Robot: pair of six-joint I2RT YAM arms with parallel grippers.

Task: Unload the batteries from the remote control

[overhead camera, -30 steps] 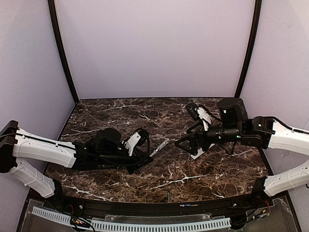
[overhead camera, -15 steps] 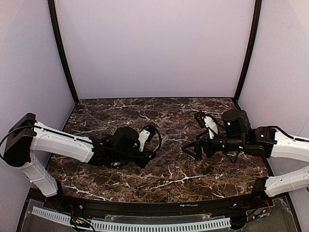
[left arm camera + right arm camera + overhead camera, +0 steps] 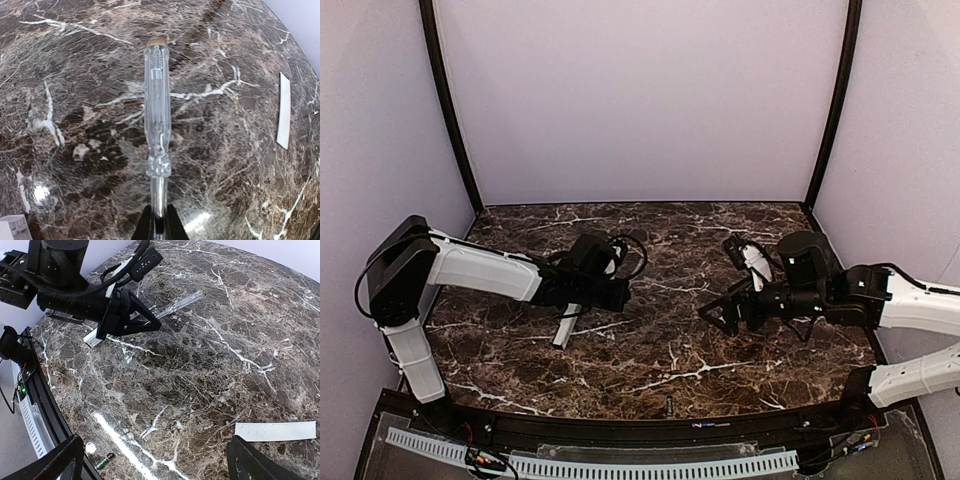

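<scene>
Dark marbled counter (image 3: 670,240): left end effector (image 3: 159,226) clenched on the clear screwdriver (image 3: 157,105) by its shaft, remote control (image 3: 563,330) just beside it on its near side; right end effector (image 3: 718,312) spread and empty, flat white strip (image 3: 275,431) by one finger; prying step apparently in hand, next calls for aligning the tool with the remote control.

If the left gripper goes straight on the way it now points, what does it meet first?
Beyond the clear-handled screwdriver that the left gripper holds, the way looks free: only bare marble table lies ahead. The flat white strip lies off to the side. Its height is unclear.
</scene>
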